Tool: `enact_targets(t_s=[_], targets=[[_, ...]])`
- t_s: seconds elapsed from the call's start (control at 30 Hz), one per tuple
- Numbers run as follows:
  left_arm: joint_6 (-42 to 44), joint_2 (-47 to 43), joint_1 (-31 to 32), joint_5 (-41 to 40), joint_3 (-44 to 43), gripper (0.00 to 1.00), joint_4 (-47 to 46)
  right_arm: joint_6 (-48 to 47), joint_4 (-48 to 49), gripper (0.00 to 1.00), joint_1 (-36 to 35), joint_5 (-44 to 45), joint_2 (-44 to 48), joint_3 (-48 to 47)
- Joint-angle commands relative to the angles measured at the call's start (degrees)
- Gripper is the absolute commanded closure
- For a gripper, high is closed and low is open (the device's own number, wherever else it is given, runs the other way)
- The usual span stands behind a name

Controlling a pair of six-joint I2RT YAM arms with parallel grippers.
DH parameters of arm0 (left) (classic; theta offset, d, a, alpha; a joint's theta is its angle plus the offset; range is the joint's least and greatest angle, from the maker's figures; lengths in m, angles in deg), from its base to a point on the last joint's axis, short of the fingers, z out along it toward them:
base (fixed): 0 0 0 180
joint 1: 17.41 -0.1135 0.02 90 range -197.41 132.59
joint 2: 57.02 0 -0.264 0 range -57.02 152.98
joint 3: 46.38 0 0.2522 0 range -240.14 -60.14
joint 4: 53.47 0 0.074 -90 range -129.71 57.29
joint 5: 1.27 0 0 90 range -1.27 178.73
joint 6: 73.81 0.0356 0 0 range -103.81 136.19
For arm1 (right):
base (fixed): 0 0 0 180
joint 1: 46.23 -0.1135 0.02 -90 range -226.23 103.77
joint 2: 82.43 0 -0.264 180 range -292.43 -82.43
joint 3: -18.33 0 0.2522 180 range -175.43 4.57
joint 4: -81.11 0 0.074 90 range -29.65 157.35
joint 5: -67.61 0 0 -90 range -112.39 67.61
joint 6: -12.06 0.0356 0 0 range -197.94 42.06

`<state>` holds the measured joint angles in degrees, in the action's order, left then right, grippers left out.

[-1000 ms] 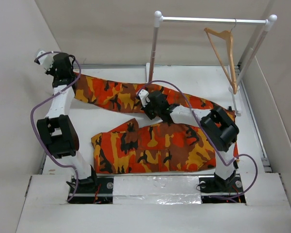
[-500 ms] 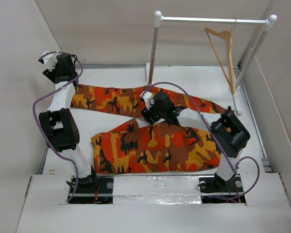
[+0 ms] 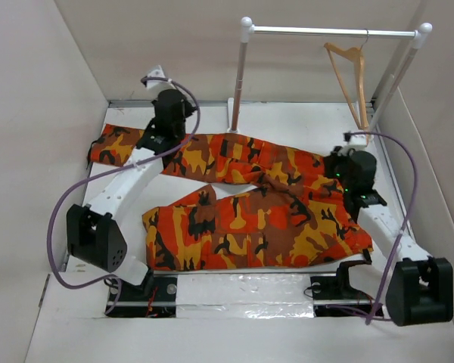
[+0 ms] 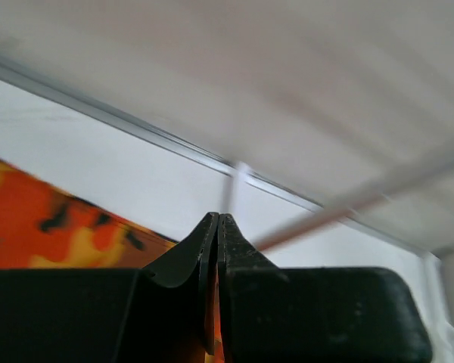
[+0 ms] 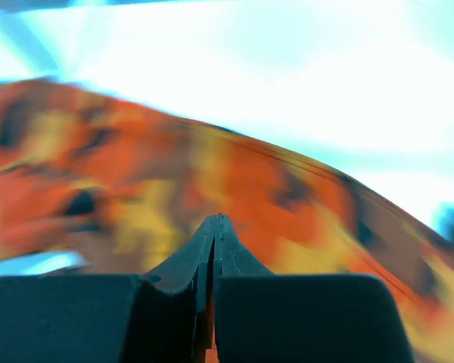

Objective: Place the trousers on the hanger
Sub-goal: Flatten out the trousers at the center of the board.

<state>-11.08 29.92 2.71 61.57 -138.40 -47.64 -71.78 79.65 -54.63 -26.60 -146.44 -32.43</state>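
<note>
The orange-red camouflage trousers [image 3: 250, 227] lie flat on the white table, one leg near the front and the other [image 3: 234, 155] stretched across behind it. My left gripper [image 3: 170, 113] is over the rear leg's left part, jaws shut [image 4: 216, 218], with cloth [image 4: 53, 227] low on its left. My right gripper [image 3: 346, 172] is over the waist end at the right, jaws shut [image 5: 217, 218], with blurred cloth [image 5: 234, 174] beneath it. I see no cloth pinched at either tip. The tan wooden hanger [image 3: 356, 76] hangs by its hook at the right end of the rail.
A white tube rack [image 3: 329, 32] with ball-capped posts stands at the back right, its left post [image 3: 236, 98] rising just behind the rear leg. White walls close in the table on the left, back and right. Purple cables loop off both arms.
My left gripper swung from the far left corner to the right along the rear leg. My right gripper swung from the middle to the right end. The rear leg lies straighter, its cuff farther left.
</note>
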Motion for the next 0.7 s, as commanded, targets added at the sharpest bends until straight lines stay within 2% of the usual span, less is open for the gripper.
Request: enact_targets(t_s=[0.0,0.07,0.1,0.13,0.17,0.2,0.23,0.33,0.43,0.5,0.57,0.67], targets=[[-6.91,-3.17,5.09,4.92,1.18,1.00,-1.93,4.66,0.37,1.00,10.98,3.32,3.53,4.64],[-9.29,-5.54,9.40,7.37,4.41,1.00,-4.70,5.01,-1.83,0.96,17.34,1.85,2.75,5.09],[-11.99,-9.03,10.63,7.99,10.43,1.00,-6.47,5.18,-1.40,0.93,20.33,0.18,2.05,5.52],[-13.41,-11.07,11.69,10.35,14.50,1.00,-8.84,5.62,0.17,0.83,25.23,-1.49,0.22,6.75],[-14.38,-12.83,13.79,11.94,18.45,1.00,-15.13,6.93,0.97,0.76,27.28,-4.03,-0.84,7.19],[-15.79,-15.45,15.02,13.87,25.02,1.00,-17.45,7.55,2.20,0.68,29.04,-5.27,-1.90,7.72],[-16.06,-16.18,16.25,14.23,27.09,1.00,-18.17,7.99,3.34,0.53,31.58,-6.33,-4.35,8.07],[-12.40,-16.98,24.50,11.45,31.23,1.00,-18.53,8.79,5.02,0.34,33.10,-7.74,-7.96,6.68],[-8.60,-17.24,34.18,6.78,32.99,1.00,-17.83,8.35,1.43,0.28,34.77,-8.19,-11.75,1.85],[-7.01,-17.76,38.91,5.19,35.52,0.94,-18.96,7.56,-0.77,0.28,34.77,-5.20,-14.28,-0.61],[-5.35,-18.47,40.69,6.06,37.99,0.85,-22.55,7.03,-1.40,0.28,34.77,-5.63,-16.75,-1.59],[-3.94,-20.66,41.93,7.20,41.69,0.83,-24.59,7.21,-0.25,0.30,36.87,-9.04,-21.24,-2.11]])
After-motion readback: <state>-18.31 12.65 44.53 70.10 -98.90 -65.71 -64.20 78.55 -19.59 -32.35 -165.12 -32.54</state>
